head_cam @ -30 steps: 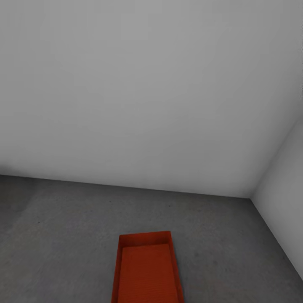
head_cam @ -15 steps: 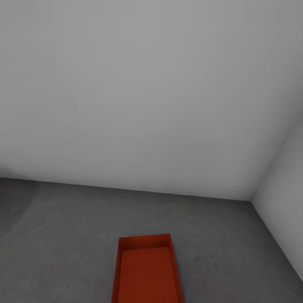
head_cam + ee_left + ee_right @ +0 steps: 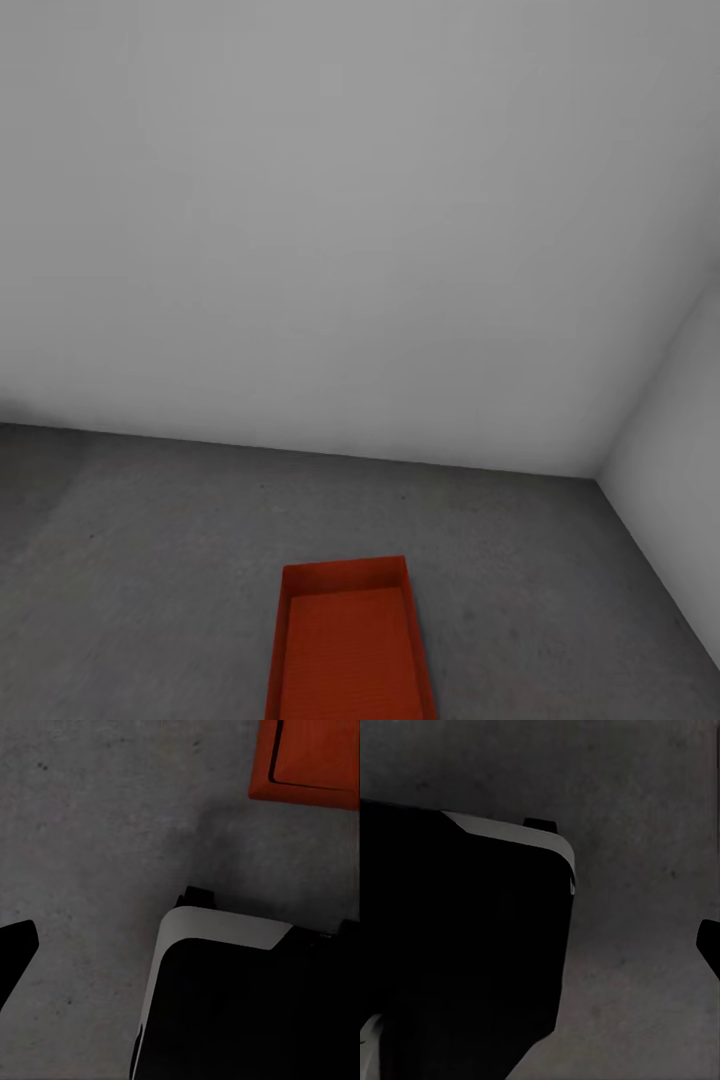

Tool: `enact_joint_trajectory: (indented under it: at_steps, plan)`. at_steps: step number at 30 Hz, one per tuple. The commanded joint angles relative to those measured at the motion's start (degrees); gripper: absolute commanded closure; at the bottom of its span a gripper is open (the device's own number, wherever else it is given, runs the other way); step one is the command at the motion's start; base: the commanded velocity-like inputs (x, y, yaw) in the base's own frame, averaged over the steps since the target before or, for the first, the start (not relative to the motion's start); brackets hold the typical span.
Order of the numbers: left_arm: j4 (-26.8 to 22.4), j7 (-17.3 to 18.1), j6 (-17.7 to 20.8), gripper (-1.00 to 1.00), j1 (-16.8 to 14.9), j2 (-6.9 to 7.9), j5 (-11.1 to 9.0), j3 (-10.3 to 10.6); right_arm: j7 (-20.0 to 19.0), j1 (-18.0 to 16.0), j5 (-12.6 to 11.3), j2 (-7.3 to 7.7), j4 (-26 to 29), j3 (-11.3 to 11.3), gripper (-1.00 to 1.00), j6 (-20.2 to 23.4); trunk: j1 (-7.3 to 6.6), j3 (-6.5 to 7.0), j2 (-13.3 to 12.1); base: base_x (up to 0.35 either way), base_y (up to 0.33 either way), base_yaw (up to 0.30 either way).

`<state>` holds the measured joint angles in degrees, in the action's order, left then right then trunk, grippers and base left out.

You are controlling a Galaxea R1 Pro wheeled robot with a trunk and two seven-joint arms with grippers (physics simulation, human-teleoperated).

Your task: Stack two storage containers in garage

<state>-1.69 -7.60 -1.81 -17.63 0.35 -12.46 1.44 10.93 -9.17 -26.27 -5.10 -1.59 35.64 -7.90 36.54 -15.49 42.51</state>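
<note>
Neither gripper's state could be told: each wrist view caught just one black finger tip at its edge, left (image 3: 15, 952) and right (image 3: 709, 945), above the robot's black-and-white base (image 3: 225, 1005). An orange-red rectangular plastic bin (image 3: 350, 645) sat upright on the rough dark grey concrete floor (image 3: 150, 560), near the pale grey walls' (image 3: 350, 220) corner.

surface: floor (image 3: 150, 560), rough dark grey concrete | on it: one orange-red storage container (image 3: 350, 650), open side up
</note>
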Motion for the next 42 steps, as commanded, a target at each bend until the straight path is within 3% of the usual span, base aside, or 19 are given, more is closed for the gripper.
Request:
enact_joint_trajectory:
  at_steps: [1, 11, 17, 25, 42]
  plan:
    - [-0.36, -0.08, -0.36, -1.00, -0.03, -0.06, -0.45, 0.10, 0.03, -0.06, -0.44, -0.04, -0.17, 0.48, -1.00, -0.38, 0.01, -0.08, 0.06, -0.012, 0.011, 0.000]
    - [-1.44, -0.10, -1.03, -1.00, -0.03, 0.25, -0.73, 0.27, -0.02, -0.06, 0.07, 0.01, -0.17, 0.53, -1.00, -0.62, 0.01, -0.07, 0.06, -0.009, 0.009, 0.000]
    - [0.74, -0.06, -1.02, -1.00, -0.03, -1.53, -0.70, 0.15, -0.01, -0.06, 0.08, 0.01, -0.17, 0.56, -1.00, -0.63, 0.01, -0.07, 0.06, 0.000, 0.000, 0.000]
    - [1.25, -0.11, -1.00, -1.00, -0.03, -1.76, -0.96, 0.07, 0.02, -0.06, 0.08, 0.09, -0.17, 0.55, -1.00, -0.63, 0.01, -0.07, 0.06, -0.010, 0.000, 0.000]
    - [1.51, -0.06, -0.91, -1.00, 0.47, -1.80, -1.15, 0.05, 0.00, -0.06, -0.02, 0.03, -0.17, 0.57, -1.00, -0.63, 0.01, -0.07, 0.06, -0.274, 0.000, 0.000]
